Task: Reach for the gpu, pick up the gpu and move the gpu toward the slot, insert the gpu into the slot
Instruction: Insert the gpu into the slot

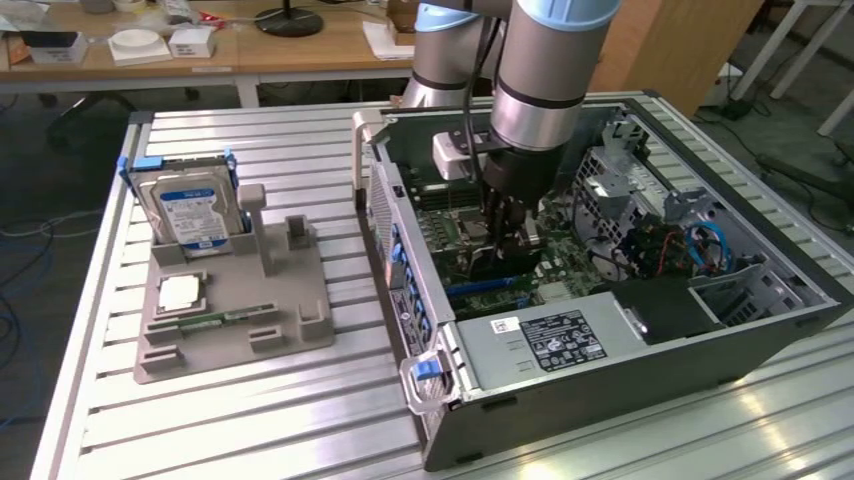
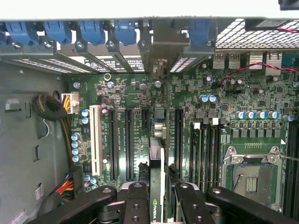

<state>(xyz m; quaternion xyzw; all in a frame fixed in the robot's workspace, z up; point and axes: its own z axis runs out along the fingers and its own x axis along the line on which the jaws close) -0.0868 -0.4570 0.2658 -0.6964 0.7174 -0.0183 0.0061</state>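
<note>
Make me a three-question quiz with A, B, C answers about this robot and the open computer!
1. Where is the hard drive with the blue-and-white label?
A. lying on the floor
B. standing in the grey plastic holder
C. in the robot's grip

2. What colour is the one long slot beside the black slots on the green motherboard?
A. white
B. red
C. yellow

3. Inside the open grey computer case, the black gripper is:
A. open and empty
B. shut on the thin dark gpu card
C. holding a screwdriver

Answers:
1. B: it stands upright in the holder.
2. A: it looks white.
3. B: its fingers press both sides of the card.
</note>
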